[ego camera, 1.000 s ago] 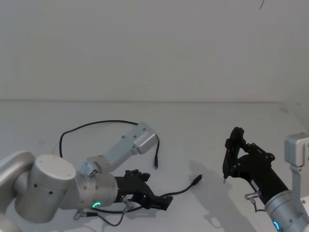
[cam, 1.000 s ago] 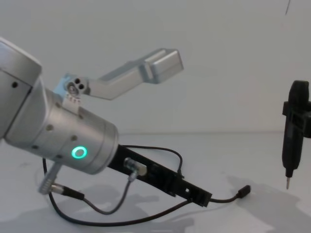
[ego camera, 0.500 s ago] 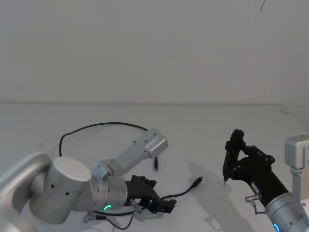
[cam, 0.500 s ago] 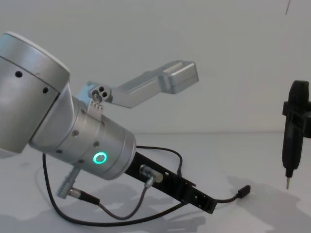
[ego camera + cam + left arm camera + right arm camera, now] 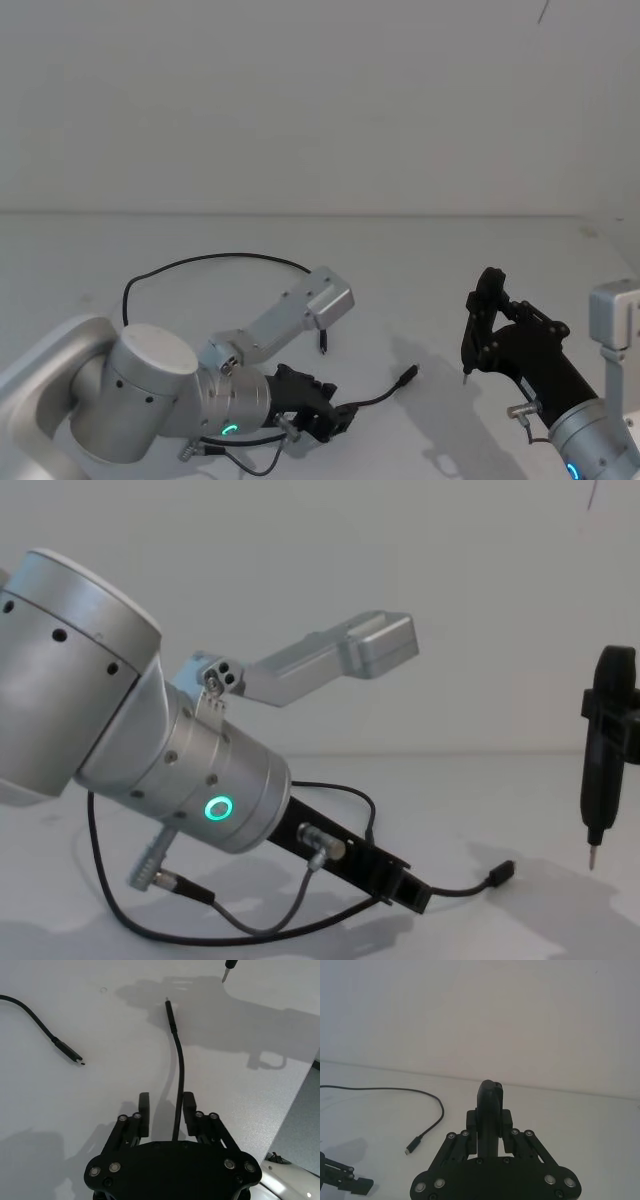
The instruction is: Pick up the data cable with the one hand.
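My left gripper (image 5: 166,1099) sits low on the worktop (image 5: 100,1035), fingers apart astride the data cable (image 5: 179,1065), I think not yet gripping. Next I must close and lift. The right gripper (image 5: 489,1121) waits aside, clamped on its pen tool (image 5: 490,1092)

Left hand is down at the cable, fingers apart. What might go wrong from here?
1. The data cable runs between the left hand's open fingers but hugs one of them; closing may nudge it aside or catch only its edge.
2. It is thin and lies flat on the table; fingers held slightly high might shut over it.
3. Its plug lies near the pen-like tool held in the parked right hand; lifting may swing it there.
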